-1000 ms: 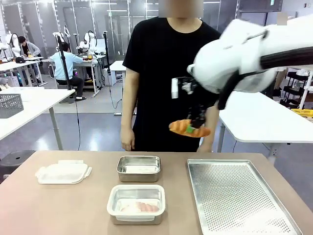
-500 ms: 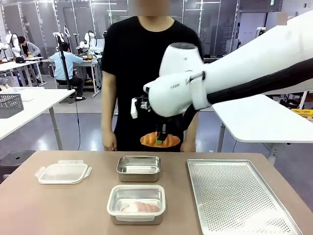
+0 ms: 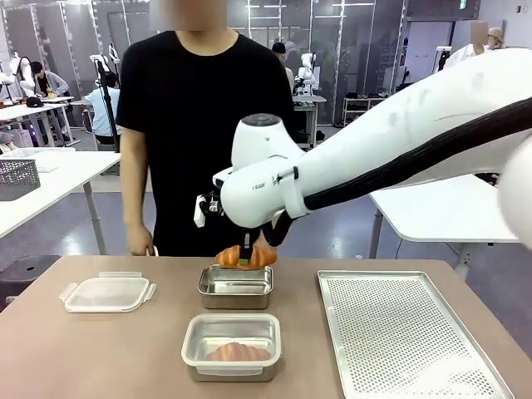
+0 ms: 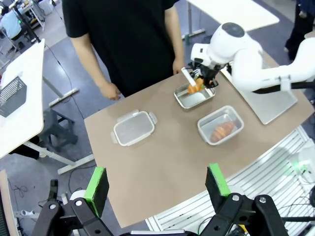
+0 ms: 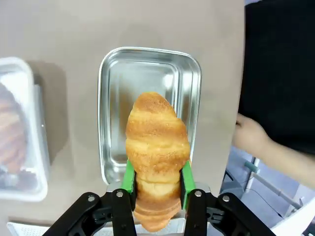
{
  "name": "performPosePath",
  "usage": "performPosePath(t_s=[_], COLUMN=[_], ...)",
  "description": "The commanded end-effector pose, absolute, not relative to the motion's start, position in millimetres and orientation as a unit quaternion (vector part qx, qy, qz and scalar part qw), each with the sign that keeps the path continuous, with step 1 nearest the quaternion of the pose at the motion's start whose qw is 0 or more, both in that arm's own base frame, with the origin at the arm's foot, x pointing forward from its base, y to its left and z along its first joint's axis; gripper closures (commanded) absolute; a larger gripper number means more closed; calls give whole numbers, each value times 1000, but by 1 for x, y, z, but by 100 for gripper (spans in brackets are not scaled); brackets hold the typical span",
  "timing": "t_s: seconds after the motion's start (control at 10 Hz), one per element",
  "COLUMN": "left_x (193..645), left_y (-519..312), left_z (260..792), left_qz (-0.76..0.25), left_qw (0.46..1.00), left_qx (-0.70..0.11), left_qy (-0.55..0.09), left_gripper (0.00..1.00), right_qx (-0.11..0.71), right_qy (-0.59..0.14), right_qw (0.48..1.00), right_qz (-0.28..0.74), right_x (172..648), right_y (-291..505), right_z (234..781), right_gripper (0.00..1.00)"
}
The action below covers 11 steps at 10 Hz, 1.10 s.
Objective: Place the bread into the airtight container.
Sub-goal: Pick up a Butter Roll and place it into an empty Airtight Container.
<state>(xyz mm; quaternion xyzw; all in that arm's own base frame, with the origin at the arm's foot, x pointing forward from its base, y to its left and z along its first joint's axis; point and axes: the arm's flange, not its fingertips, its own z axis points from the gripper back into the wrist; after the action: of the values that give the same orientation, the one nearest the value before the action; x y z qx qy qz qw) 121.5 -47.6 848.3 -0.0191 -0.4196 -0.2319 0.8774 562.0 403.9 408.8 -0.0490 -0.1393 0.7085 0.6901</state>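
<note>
Since the earlier frame the right arm has swung from the right of the picture to its centre, and the person has shifted toward the left. In the front view the right gripper (image 3: 244,259) now hangs just above the far steel container (image 3: 235,298) at mid-frame, its green pads clamped on the held croissant (image 3: 259,255), which lies level over the container's back rim. In the right wrist view the right gripper (image 5: 156,178) grips the held croissant (image 5: 156,142) around its middle, the far steel container (image 5: 118,98) open and bare beneath it.

The second croissant (image 3: 235,352) lies inside the near container (image 3: 231,319) at lower centre, just in front of the far one. A clear lid (image 3: 108,293) rests on the tabletop (image 3: 100,357) at the left, and a perforated tray (image 3: 407,332) fills the lower right. The person's hand (image 3: 141,243) hangs at the tabletop's far edge, left of centre.

In the left wrist view the left gripper (image 4: 156,184) sits high above the tabletop, fingers spread wide apart and holding nothing.
</note>
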Motion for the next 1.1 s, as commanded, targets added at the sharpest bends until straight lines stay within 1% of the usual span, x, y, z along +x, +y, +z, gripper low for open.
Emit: performPosePath(t_s=[0.0,0.3,0.6,0.7,0.8,0.9,1.0], left_x=[115,115,115,115,115,115,115], left_y=[-48,-48,-48,-48,-48,-48,-48], left_z=[851,851,851,851,851,851,851], left_qz=[-233,-233,-233,-233,-233,-233,-233], left_qw=[875,875,875,875,875,875,875], left_qx=[-18,-18,-18,-18,-18,-18,-18], left_qy=[-424,-424,-424,-424,-424,-424,-424], left_gripper=[0,0,0,0,0,0,0], right_qx=[-56,-52,-34,-35,-35,-36,-36], right_qy=[-121,-120,-106,-102,-101,-99,-97], right_qw=[706,705,720,724,730,731,732], right_qz=[695,697,684,682,675,674,673], right_x=[576,586,595,597,600,600,601], right_y=[426,434,434,432,431,429,427], right_z=[403,380,362,359,357,357,359], right_gripper=[58,58,58,53,41,32,16])
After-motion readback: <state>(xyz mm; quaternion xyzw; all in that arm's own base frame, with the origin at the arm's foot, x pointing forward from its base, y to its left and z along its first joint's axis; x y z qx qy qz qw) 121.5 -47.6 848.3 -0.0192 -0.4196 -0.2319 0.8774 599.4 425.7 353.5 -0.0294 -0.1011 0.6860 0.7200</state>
